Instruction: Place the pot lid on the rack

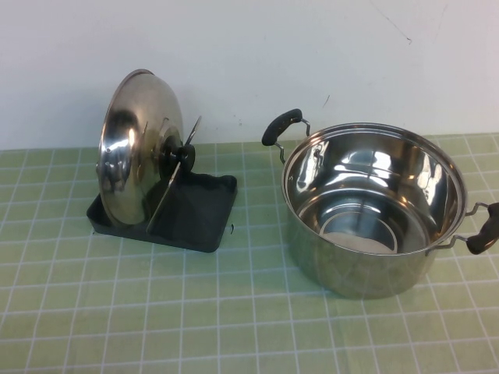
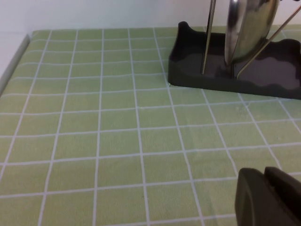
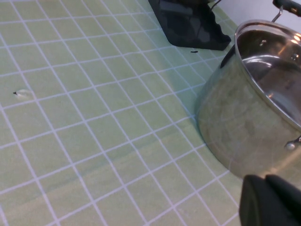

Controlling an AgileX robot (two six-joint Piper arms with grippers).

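Note:
The shiny domed pot lid (image 1: 132, 148) with its black knob (image 1: 173, 153) stands on edge in the dark grey rack (image 1: 199, 210), leaning between the wire loops (image 1: 165, 195). In the left wrist view the rack (image 2: 197, 70) and the lid's lower edge (image 2: 247, 23) show beyond the shut, empty left gripper (image 2: 268, 197), which hovers over the table well short of the rack. The right gripper (image 3: 268, 200) is shut and empty, held high, well short of the steel pot (image 3: 249, 108). Neither gripper shows in the high view.
The deep steel pot (image 1: 374, 206) with two black handles (image 1: 281, 126) stands upright to the right of the rack on the green checked tablecloth (image 1: 195, 312). A white wall runs behind. The table's left edge (image 2: 11, 66) shows in the left wrist view.

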